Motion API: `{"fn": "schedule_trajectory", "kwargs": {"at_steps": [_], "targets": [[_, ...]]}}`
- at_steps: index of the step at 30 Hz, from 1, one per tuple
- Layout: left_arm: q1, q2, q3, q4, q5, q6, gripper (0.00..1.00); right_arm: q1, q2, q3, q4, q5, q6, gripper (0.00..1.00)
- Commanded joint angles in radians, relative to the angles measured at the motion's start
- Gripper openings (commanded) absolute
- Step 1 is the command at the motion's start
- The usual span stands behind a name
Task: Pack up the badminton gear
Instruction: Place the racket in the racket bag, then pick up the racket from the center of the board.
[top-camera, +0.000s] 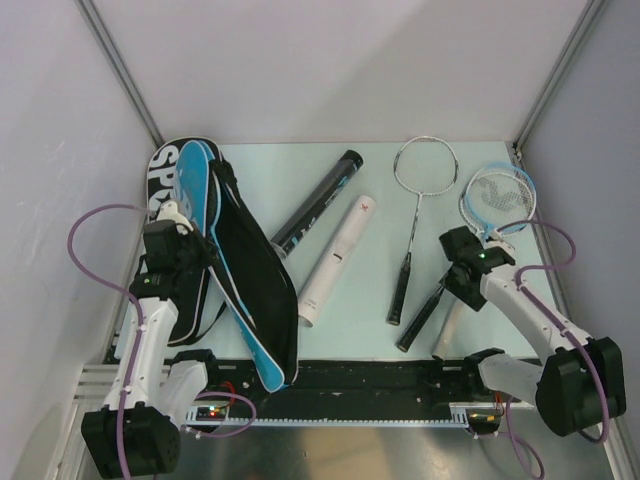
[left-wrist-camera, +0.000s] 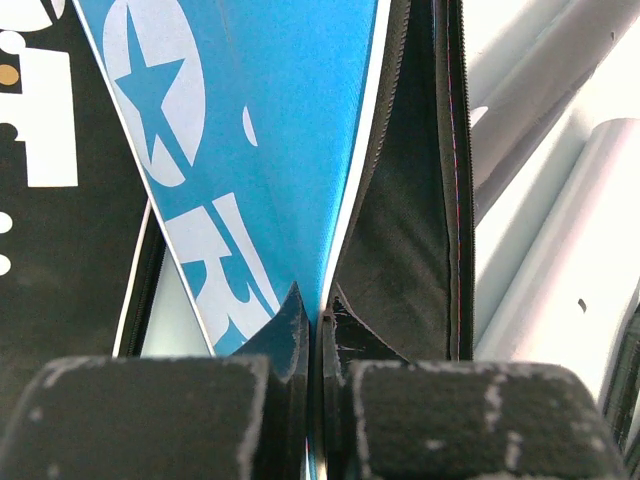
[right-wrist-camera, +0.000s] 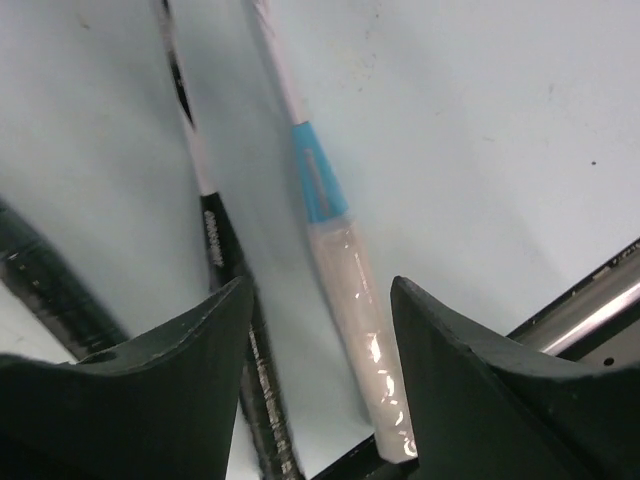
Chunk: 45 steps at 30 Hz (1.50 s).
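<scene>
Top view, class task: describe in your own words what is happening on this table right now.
Two robot arms are packing badminton gear. The left gripper is shut on the edge of the blue racket cover, holding it at the left of the table. The right gripper hangs open over the white handle of the blue racket, not gripping it. The silver racket, black tube and white tube lie loose on the table, not yet packed.

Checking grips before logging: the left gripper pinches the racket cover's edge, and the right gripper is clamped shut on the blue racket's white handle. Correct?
Only the right gripper is wrong: the right wrist view shows its jaws open, the white handle lying between them unclamped. The left gripper does pinch the racket cover at its edge.
</scene>
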<state>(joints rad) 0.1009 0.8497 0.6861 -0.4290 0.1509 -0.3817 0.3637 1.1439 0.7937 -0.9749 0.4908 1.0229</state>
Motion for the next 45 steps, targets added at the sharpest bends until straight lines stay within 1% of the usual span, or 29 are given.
{"fn": "schedule_trajectory", "kwargs": {"at_steps": [1,6,13,18,21,25,34,40,42,44,45], "targets": [[0.006,-0.026,0.013,0.073,0.031,0.010,0.00,-0.126,-0.036,-0.074,0.184,-0.150,-0.222,0.63],[0.006,-0.030,0.010,0.073,0.030,0.010,0.00,-0.195,0.005,-0.104,0.237,-0.186,-0.274,0.64],[0.007,-0.029,0.011,0.074,0.025,0.011,0.00,-0.262,0.057,-0.130,0.319,-0.289,-0.324,0.63],[0.006,-0.028,0.012,0.074,0.025,0.011,0.00,-0.297,0.095,-0.143,0.356,-0.318,-0.348,0.63],[0.006,-0.032,0.013,0.073,0.015,0.009,0.00,-0.313,0.117,-0.156,0.367,-0.322,-0.366,0.60],[0.006,-0.035,0.014,0.073,0.008,0.006,0.00,-0.330,0.127,-0.175,0.379,-0.328,-0.380,0.52],[0.005,-0.039,0.013,0.073,0.006,0.007,0.00,-0.352,0.152,-0.178,0.387,-0.352,-0.396,0.39],[0.006,-0.043,0.013,0.074,0.007,0.004,0.00,-0.349,0.114,-0.179,0.369,-0.296,-0.375,0.21],[0.006,-0.046,0.014,0.074,0.009,0.002,0.00,-0.335,0.061,-0.178,0.362,-0.257,-0.353,0.14],[0.006,-0.048,0.014,0.073,0.006,0.001,0.00,-0.302,-0.001,-0.177,0.361,-0.219,-0.345,0.05],[0.006,-0.048,0.014,0.074,0.007,0.002,0.00,-0.284,-0.033,-0.174,0.357,-0.192,-0.342,0.02]]}}
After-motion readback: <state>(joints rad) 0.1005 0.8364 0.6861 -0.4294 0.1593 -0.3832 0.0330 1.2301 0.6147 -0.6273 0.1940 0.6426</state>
